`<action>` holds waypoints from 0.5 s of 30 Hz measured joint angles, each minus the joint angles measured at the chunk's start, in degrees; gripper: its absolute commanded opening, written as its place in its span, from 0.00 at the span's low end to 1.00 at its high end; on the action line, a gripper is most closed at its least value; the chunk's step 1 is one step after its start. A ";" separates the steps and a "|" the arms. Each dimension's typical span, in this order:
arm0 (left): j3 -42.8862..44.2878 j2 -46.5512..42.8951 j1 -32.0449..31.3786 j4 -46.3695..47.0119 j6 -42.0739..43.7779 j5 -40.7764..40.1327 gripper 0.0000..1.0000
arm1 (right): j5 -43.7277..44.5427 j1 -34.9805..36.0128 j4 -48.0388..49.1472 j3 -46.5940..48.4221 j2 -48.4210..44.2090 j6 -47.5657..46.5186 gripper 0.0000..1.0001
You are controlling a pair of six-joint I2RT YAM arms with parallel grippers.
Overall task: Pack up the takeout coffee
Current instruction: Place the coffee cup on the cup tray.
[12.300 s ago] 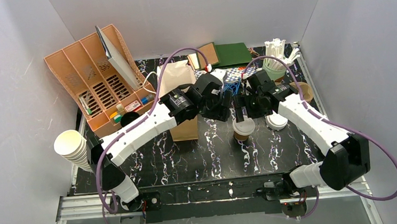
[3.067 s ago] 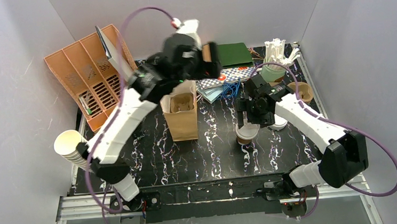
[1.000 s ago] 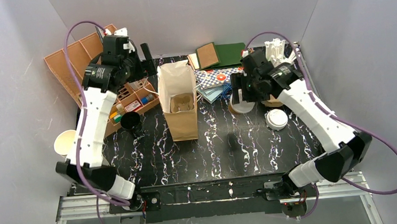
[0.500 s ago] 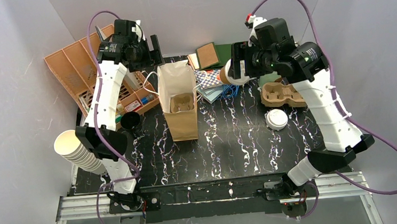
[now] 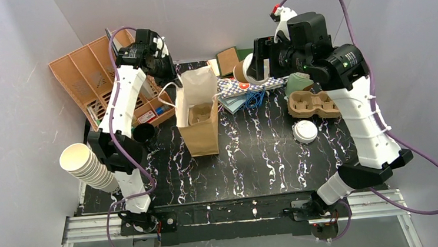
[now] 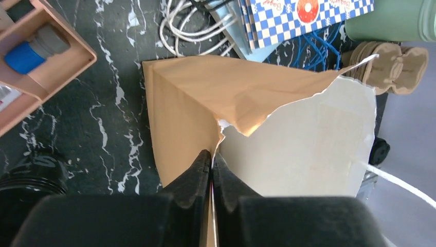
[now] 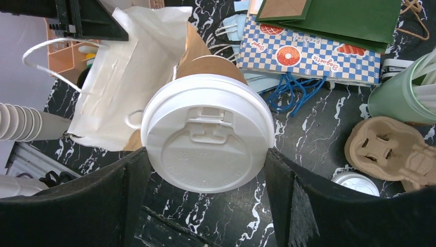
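A tan takeout coffee cup [image 5: 243,73] with a white lid [image 7: 208,139] hangs tilted high over the table, right of the bag's mouth. My right gripper [image 5: 253,67] is shut on it, a finger on each side of the lid in the right wrist view [image 7: 206,157]. The brown paper bag [image 5: 200,122] stands open at mid-table with a cardboard carrier [image 5: 202,113] inside. My left gripper [image 5: 167,73] is shut on the bag's upper left rim; in the left wrist view its jaws [image 6: 212,157] pinch the torn paper edge [image 6: 226,103].
A loose white lid [image 5: 304,131] and a cardboard cup carrier [image 5: 314,104] lie at the right. Behind them are a green cup [image 5: 298,82] and a flat checkered paper bag. At the left are an orange organizer [image 5: 92,80], a black cup [image 5: 145,133] and stacked cream cups [image 5: 81,164].
My left gripper moved across to the bag's rim and shut on it. My right arm lifted the lidded cup off the table and carried it up.
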 measured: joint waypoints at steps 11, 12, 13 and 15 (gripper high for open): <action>-19.06 -18.29 -13.20 7.06 -8.41 -2.25 0.00 | 5.95 0.00 5.16 -16.52 -10.14 -0.61 0.58; -21.66 -21.20 -15.04 8.85 -8.79 -3.13 0.00 | 6.67 0.00 5.64 -18.47 -11.28 -0.57 0.58; -24.20 -24.26 -16.52 11.02 -9.01 -3.78 0.00 | 7.52 0.00 6.25 -21.03 -12.81 -0.48 0.58; -29.09 -30.05 -18.47 15.89 -9.05 -4.94 0.00 | 9.03 0.00 7.19 -26.16 -15.87 -0.35 0.58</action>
